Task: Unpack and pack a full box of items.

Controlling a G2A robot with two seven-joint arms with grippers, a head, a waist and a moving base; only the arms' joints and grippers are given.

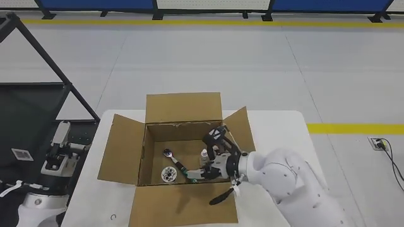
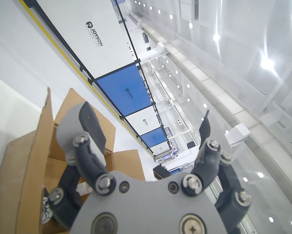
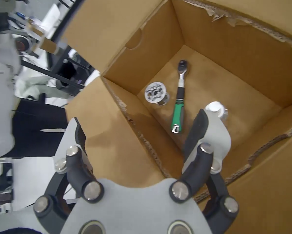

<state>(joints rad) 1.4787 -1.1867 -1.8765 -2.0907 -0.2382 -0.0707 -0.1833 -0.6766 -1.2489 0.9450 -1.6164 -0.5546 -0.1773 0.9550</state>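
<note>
An open cardboard box (image 1: pixel 183 108) stands in the middle of the white table. On its floor lie a ratchet wrench with a green handle (image 3: pixel 180 93) (image 1: pixel 180 164), a round metal spool (image 3: pixel 155 93) (image 1: pixel 168 174) and a small white capped item (image 3: pixel 215 107) (image 1: pixel 205 156). My right gripper (image 3: pixel 139 118) (image 1: pixel 219 167) hangs open above the box's near right side. One finger is over the front flap and the other over the white item, with nothing held. My left gripper (image 2: pixel 146 109) is open and empty, tilted up toward the ceiling, with cardboard flaps (image 2: pixel 26 159) beside one finger.
The box's four flaps spread outward over the table (image 1: pixel 278 123). A dark cart frame (image 1: pixel 31 120) stands off the table's left side. A small ring (image 1: pixel 113 217) lies near the table's front left edge.
</note>
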